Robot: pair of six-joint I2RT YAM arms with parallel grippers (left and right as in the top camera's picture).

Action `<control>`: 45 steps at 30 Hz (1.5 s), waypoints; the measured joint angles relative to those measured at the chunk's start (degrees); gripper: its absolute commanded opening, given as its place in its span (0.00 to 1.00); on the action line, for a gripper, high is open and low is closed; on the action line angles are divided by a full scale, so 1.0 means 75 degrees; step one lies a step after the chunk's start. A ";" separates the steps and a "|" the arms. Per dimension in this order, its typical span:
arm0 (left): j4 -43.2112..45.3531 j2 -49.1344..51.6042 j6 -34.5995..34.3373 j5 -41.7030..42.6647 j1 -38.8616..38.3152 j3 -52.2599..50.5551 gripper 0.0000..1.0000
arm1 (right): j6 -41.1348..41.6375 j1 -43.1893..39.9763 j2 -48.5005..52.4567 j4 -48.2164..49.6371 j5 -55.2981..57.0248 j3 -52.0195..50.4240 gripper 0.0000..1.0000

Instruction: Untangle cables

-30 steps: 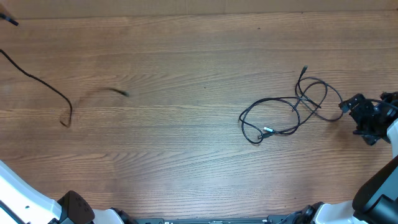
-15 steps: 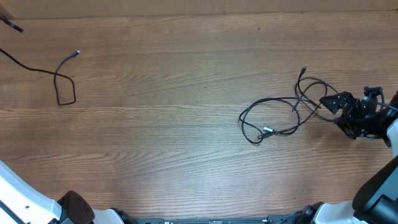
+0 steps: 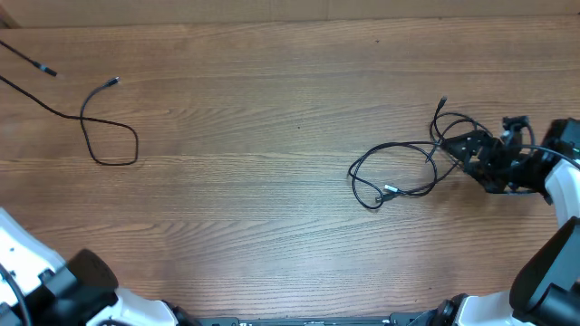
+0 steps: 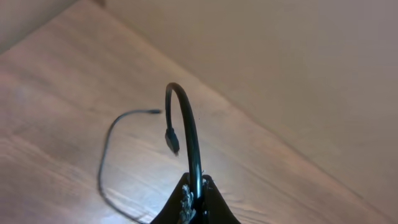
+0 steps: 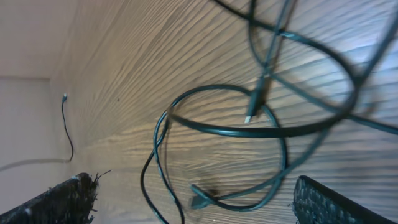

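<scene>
A tangled bundle of thin black cables lies at the right of the table, with a silver-tipped plug at its front. My right gripper is open and low over the bundle's right loops. In the right wrist view its fingers straddle several strands and a plug. A separate black cable lies in a loop at the far left and runs off the left edge. My left gripper is shut on this cable, whose short plug end arcs up from the jaws. The left gripper is outside the overhead view.
The wooden table ends at a far edge against a beige wall. The arm bases stand along the front edge, a white left one and the right one. The separate cable's loop lies below the left gripper.
My right gripper has moved left from beside the bundle onto its right loops. The left cable has been dragged, and its loop has shifted right and widened.
</scene>
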 measured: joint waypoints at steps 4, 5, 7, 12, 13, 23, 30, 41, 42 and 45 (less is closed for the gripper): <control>-0.0408 0.0446 -0.0644 -0.1160 -0.0111 -0.0003 0.04 | -0.0006 0.0399 0.0000 0.0058 0.0000 0.0000 1.00; -0.0501 0.0522 -0.0889 -0.1408 -0.0114 0.0000 0.04 | -0.0003 0.0431 0.0000 0.0064 -0.0003 0.0000 1.00; -0.0883 0.0667 -0.1597 -0.1993 -0.0154 0.0000 0.04 | -0.0003 0.0504 0.0000 0.0082 0.0000 0.0000 1.00; -0.2302 0.1142 -0.4747 -0.3305 -0.0160 -0.0003 0.04 | 0.0000 0.0589 0.0000 0.0082 0.0000 0.0000 1.00; -0.2544 0.1166 -0.5429 -0.3442 -0.0160 0.0000 0.04 | -0.0003 0.0592 0.0000 0.0073 0.0000 0.0000 1.00; -0.3485 0.1166 -0.9588 -0.3888 -0.0160 0.0000 0.04 | 0.0055 0.0592 0.0000 0.0085 0.0003 0.0000 1.00; -0.3252 0.1335 -1.1707 -0.4978 -0.0187 0.0000 0.04 | 0.0052 0.0592 0.0000 0.0015 0.0003 0.0000 1.00; -0.2722 0.3418 -1.3234 -0.5149 -0.0262 0.0006 0.70 | 0.0058 0.0589 0.0000 -0.0204 0.0000 0.0000 1.00; -0.2704 0.3494 -1.3251 -0.5109 -0.0262 0.0006 0.80 | 0.0058 0.0592 0.0000 -0.0204 0.0000 0.0000 1.00; -0.2702 0.3570 -1.3251 -0.4963 -0.0262 0.0006 1.00 | 0.0058 0.0592 0.0000 -0.0207 0.0000 0.0000 1.00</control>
